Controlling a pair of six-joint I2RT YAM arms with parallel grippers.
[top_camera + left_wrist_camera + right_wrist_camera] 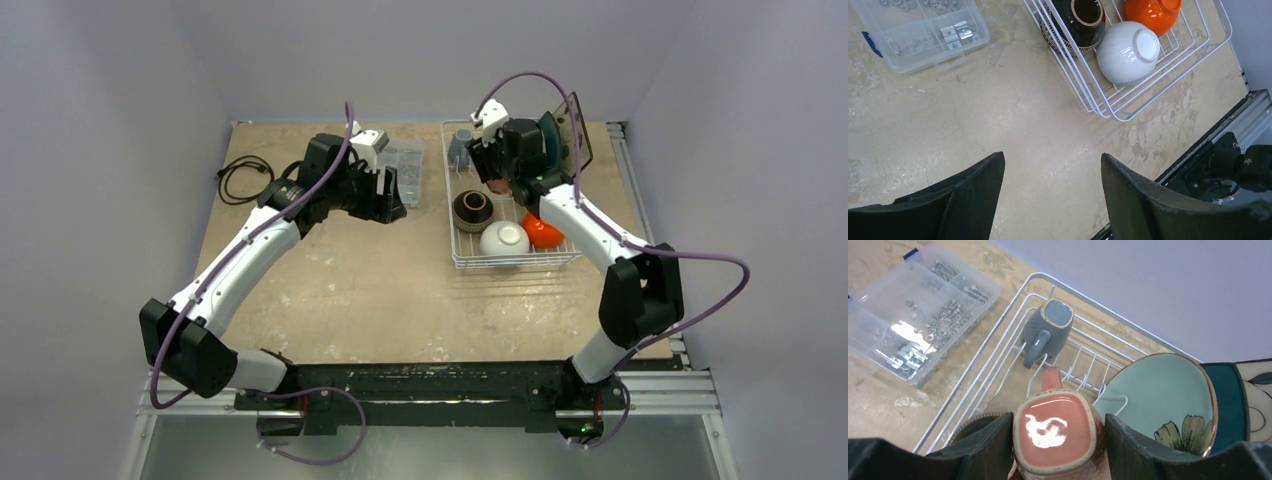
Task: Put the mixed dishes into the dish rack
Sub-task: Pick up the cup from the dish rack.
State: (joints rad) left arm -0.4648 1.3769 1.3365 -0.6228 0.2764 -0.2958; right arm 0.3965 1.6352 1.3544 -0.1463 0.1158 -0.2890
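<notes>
Grey-blue mug (1047, 330) and green plate (1158, 400) crowd rack (978, 357)

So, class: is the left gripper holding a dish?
No, the left gripper stands open above the table, with nothing in it.

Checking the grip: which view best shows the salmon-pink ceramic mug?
Right wrist: the salmon-pink ceramic mug sits large in the right gripper. Top external shows only a pink sliver under the arm; left wrist misses it.
</notes>
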